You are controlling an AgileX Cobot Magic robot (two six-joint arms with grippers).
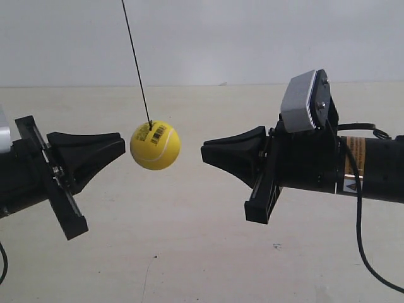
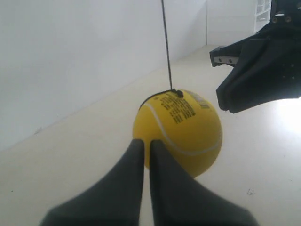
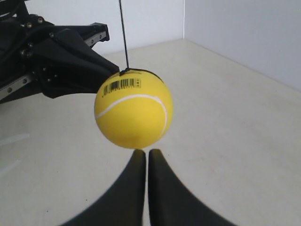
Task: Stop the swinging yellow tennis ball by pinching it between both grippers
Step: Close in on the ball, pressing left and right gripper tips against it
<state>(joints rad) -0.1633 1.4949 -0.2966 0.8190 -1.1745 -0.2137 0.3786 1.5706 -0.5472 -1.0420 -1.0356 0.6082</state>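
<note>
The yellow tennis ball point(image 1: 155, 146) hangs on a thin black string point(image 1: 136, 63) that slants up and leftward, its barcode sticker on top. My left gripper point(image 1: 124, 146) is the arm at the exterior view's left. It is shut, with its tip a small gap from the ball's side. My right gripper point(image 1: 202, 151) is also shut and points at the ball's other side across a wider gap. In the left wrist view the ball point(image 2: 181, 134) sits just beyond my shut left gripper point(image 2: 146, 141). In the right wrist view the ball point(image 3: 134, 115) hangs just past my shut right gripper point(image 3: 143, 151).
A pale beige table point(image 1: 189, 252) lies below, with a white wall point(image 1: 252, 38) behind. A black cable point(image 1: 360, 214) loops down from the right arm. The grey camera mount point(image 1: 303, 101) sits on top of that arm.
</note>
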